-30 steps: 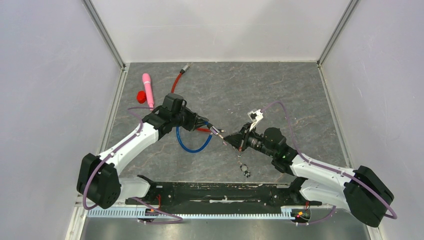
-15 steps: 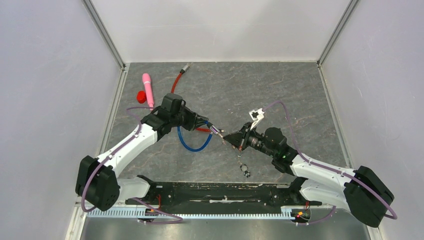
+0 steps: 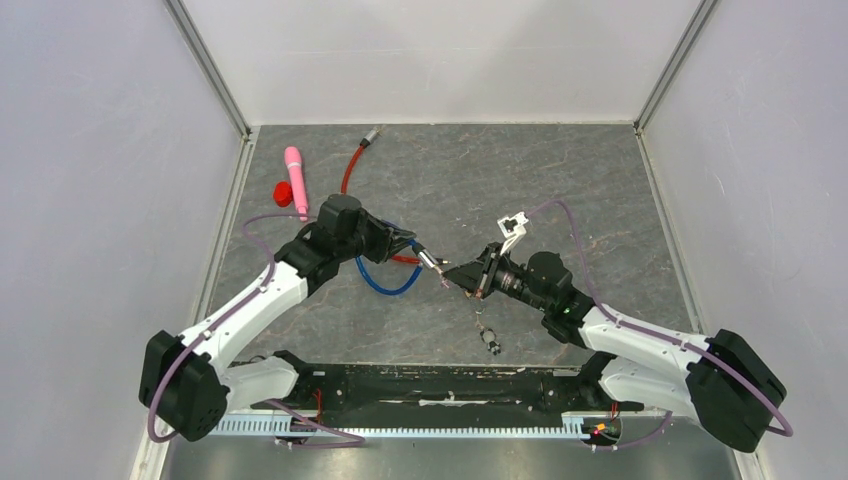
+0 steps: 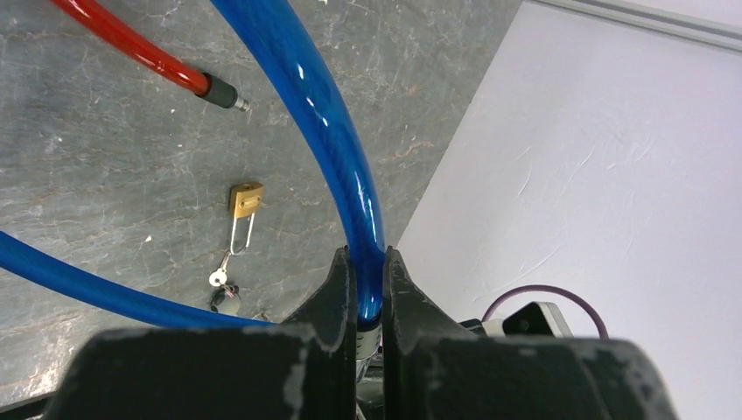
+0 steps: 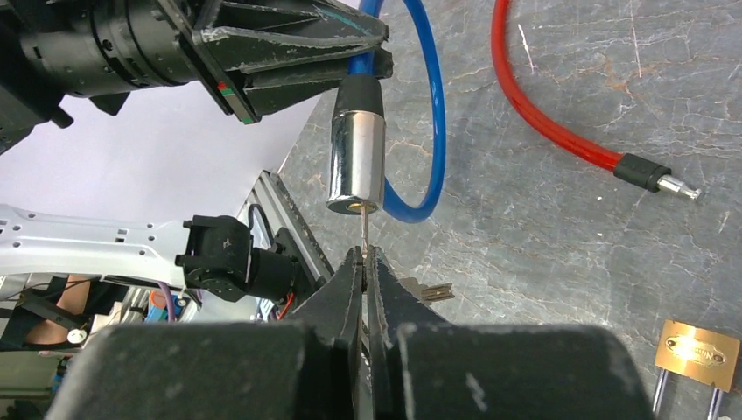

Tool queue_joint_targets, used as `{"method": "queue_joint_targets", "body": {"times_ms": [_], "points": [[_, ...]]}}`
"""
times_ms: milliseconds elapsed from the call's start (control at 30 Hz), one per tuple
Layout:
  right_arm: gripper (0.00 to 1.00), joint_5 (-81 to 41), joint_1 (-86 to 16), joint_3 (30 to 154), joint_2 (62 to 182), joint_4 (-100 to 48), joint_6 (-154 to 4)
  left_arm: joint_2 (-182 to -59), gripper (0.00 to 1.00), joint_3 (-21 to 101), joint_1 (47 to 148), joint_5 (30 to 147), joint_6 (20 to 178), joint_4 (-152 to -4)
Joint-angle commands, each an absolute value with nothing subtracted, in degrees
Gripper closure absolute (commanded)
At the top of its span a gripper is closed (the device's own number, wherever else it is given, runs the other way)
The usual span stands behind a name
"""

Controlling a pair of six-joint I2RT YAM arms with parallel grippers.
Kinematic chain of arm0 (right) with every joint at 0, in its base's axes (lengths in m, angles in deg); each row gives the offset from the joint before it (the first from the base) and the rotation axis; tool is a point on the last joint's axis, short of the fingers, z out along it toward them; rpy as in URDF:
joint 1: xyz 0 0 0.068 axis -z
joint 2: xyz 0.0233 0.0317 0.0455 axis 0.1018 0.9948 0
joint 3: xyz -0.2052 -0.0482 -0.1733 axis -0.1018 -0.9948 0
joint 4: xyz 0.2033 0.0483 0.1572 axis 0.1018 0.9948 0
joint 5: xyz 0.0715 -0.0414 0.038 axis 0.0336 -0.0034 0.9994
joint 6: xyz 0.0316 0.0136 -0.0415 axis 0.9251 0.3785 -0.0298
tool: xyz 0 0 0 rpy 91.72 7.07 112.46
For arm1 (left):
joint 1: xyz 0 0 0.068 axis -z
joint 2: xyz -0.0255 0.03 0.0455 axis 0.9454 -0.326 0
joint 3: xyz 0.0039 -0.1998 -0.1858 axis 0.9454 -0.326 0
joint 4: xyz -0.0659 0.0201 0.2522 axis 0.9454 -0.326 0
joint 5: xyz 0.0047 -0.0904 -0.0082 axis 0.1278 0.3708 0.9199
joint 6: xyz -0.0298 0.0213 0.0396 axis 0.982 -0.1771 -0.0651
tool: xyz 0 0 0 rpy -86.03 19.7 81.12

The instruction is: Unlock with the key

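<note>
Two black grippers meet nose to nose over the grey stone-patterned table (image 3: 560, 180). From above, the left gripper (image 3: 412, 246) holds the blue plastic-coated cable (image 3: 385, 288) just behind the shiny silver lock cylinder (image 3: 430, 264) at its end. The cable's loop hangs back from the cylinder towards the left arm. The right gripper (image 3: 452, 276) points at the cylinder's free face from the opposite side. A small bunch of keys (image 3: 490, 342) lies nearer the arm bases than the cylinder. A red plastic-coated cable (image 3: 349, 167) runs away beyond the cylinder. Farther off, past the left arm, lie a pink plastic stick (image 3: 295, 180) and a small red round piece (image 3: 283, 192).

Through the left wrist camera, the left gripper's fingers (image 4: 339, 284) stand almost together, pinching the blue cable between them. The cylinder itself is hidden below them. A small brass padlock (image 4: 246, 199) lies on the table beyond, keys hanging off its shackle.

Through the right wrist camera, the right gripper's jaws are pressed fully together on a thin metal key (image 5: 364, 229). The key's tip sits at the keyhole in the cylinder's face; how far in it goes I cannot tell. The brass padlock lies well to the right of the cylinder.
</note>
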State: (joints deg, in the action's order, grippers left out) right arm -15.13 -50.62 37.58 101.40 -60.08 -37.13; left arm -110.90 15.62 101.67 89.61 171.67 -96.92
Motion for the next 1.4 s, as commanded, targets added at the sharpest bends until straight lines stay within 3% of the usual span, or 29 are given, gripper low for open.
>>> {"method": "queue_joint_targets", "body": {"times_ms": [0,467,1100,1333,1367], "points": [[1.00,-16.36,-50.74,41.28,102.45,-62.82,-37.18,-107.59,0.98,15.32,105.63,87.17,169.40,-92.49],[1.00,-19.56,-50.42,42.40,103.74,-70.12,-38.63,-105.97,0.98,11.44,113.41,80.97,174.57,-82.84],[1.00,-5.37,-41.88,36.15,110.58,-107.65,10.30,-98.73,0.98,8.63,115.52,87.49,164.18,-50.34],[1.00,-3.52,-41.88,37.01,108.47,-98.47,3.59,-98.76,0.98,8.30,115.84,86.35,163.10,-50.42],[0.95,-3.40,-41.90,36.96,108.27,-98.10,2.63,-98.56,0.98,8.03,115.89,85.74,163.03,-51.11]]}}
